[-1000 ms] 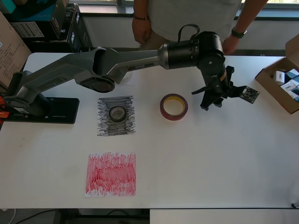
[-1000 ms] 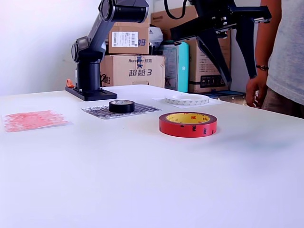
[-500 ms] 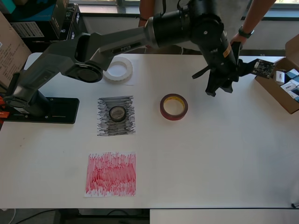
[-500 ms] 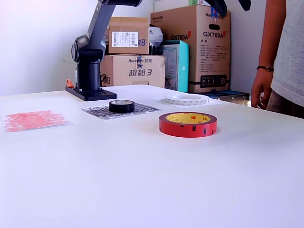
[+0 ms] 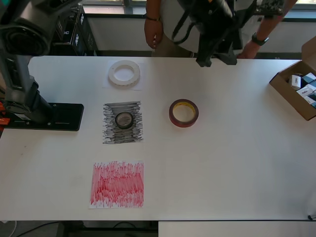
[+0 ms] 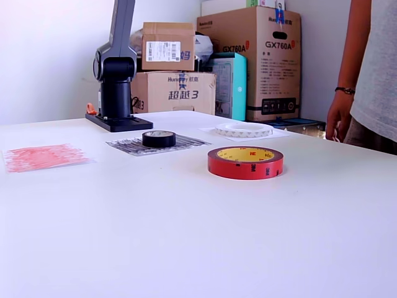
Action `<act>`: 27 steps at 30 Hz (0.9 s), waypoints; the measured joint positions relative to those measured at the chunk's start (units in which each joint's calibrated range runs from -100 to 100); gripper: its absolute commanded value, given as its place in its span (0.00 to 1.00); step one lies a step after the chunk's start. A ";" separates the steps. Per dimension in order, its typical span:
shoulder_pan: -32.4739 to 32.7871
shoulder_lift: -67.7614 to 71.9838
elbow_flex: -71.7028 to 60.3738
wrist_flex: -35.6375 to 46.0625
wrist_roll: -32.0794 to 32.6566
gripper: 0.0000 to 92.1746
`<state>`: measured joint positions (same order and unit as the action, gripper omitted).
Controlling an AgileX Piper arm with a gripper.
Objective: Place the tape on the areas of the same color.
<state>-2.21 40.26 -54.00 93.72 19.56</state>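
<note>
White tabletop [image 5: 232, 163] fills the overhead view, smooth and mostly bare across its right half. A flat white ring [image 5: 124, 73] lies on a plain white sheet [image 5: 106, 83] near the far edge. A small black roll [image 5: 124, 119] sits in the middle of a black-scribbled sheet [image 5: 123, 122]; just beside it, on bare table, lies the dark-red roll [image 5: 183, 113] with its yellowish core. The red-scribbled sheet [image 5: 117, 183] lies empty near the front edge. The gripper [image 5: 215, 49] hangs dark and blurred over the far edge, in front of a standing person [image 5: 197, 19]; its fingers stand part open. A brown carton [image 5: 296, 89] of small boxes sits at the right. In the exterior view the dark-red roll [image 6: 245, 162] is nearest, the black roll [image 6: 159, 138] and white ring [image 6: 244, 130] behind it, the red-scribbled sheet [image 6: 40, 155] at the exterior view's left, the arm's base [image 6: 116, 87] and stacked cartons [image 6: 248, 62] beyond.
</note>
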 measured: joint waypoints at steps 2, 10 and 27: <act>0.00 -4.73 6.45 -3.50 -1.26 0.47; -0.81 -18.68 33.93 -18.89 -5.07 0.47; 0.02 -22.15 76.26 -36.05 -0.62 0.47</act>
<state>-2.19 18.10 22.26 57.68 18.94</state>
